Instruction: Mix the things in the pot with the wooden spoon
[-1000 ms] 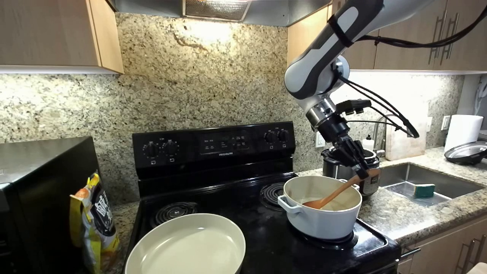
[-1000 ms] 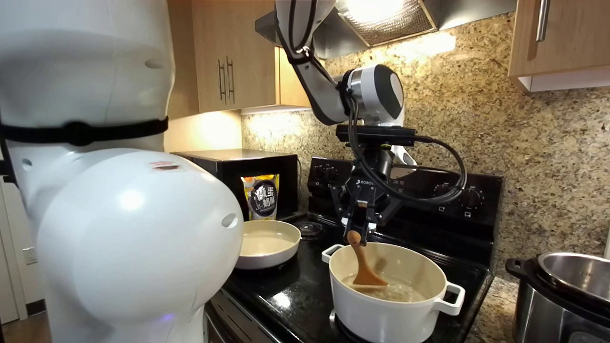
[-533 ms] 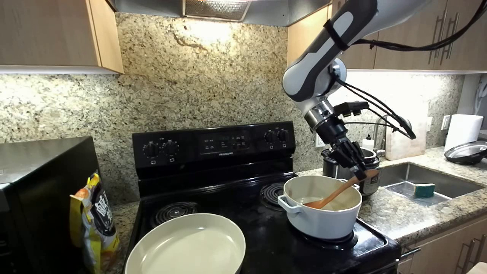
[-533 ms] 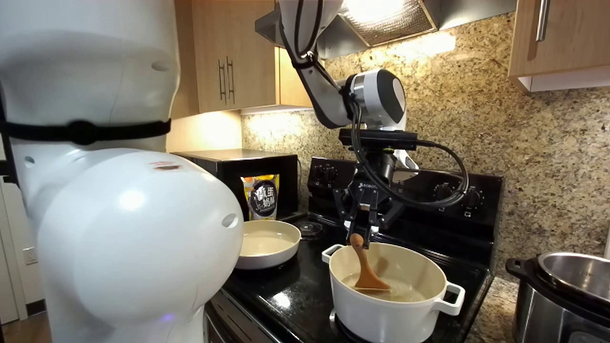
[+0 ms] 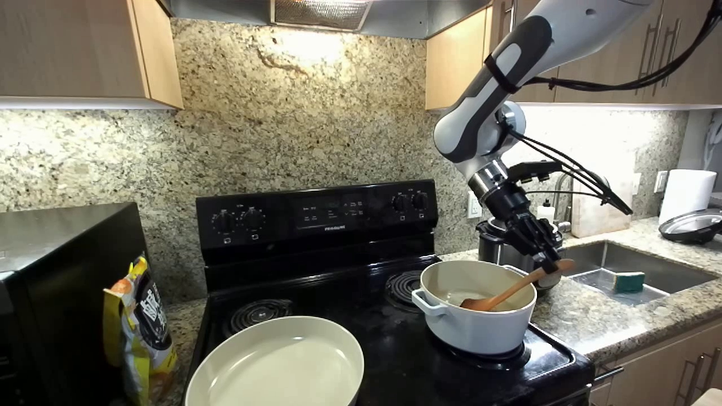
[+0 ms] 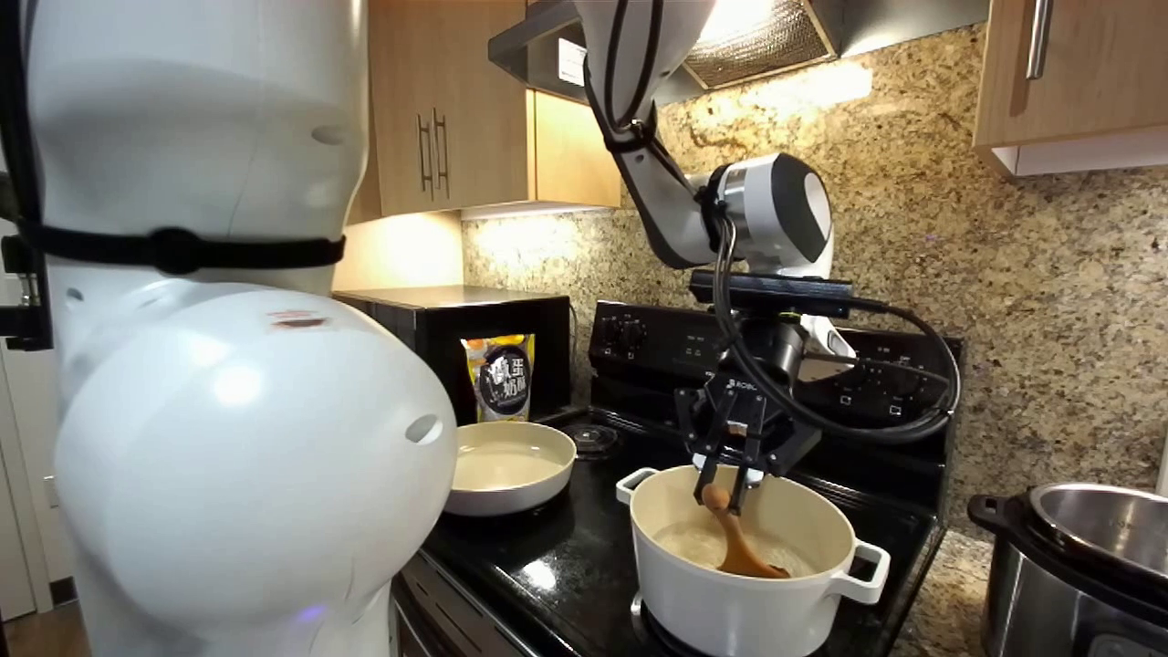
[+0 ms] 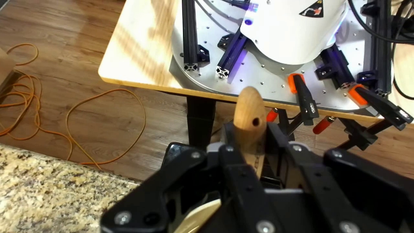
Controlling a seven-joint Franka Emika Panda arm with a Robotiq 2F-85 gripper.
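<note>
Gripper (image 6: 719, 503) is clenched on the spoon (image 5: 514, 290), 1 finger (image 7: 228, 132) each side of the handle near its butt; in the wrist view the butt, hole and all, pokes out past the tips. I pinch that far up, I'd say, so the fingers ride above the rim of the pot (image 5: 479, 334) and out of the wet.

Spoon leans: bowl down inside the pot, handle slanting up to the gripper in both exterior views. Tilt probably lets the bowl reach low while leaving the gripper clear of the pot's wall. Can't tell if the handle touches the rim.

Contents (image 6: 686, 547): pale, wet-looking layer low in the pot. Can't make out separate bits, so no call on how mixed.

Pot sits upright on a burner (image 5: 502, 363), likely for heat and a steady seat. Its 2 side handles (image 6: 862, 575) are free, so I guess only weight and friction brace it. Pan (image 5: 282, 361) is well apart from the pot, out of the stirring path; cooker (image 6: 1031, 584) stands past the pot's opposite side on the counter (image 5: 586, 316).

Step, I judge: stirring. Next calls for slow circles, bowl low. Risks: spoon rolling in my 2-finger pinch, or handle shoving the rim and sliding the pot.
</note>
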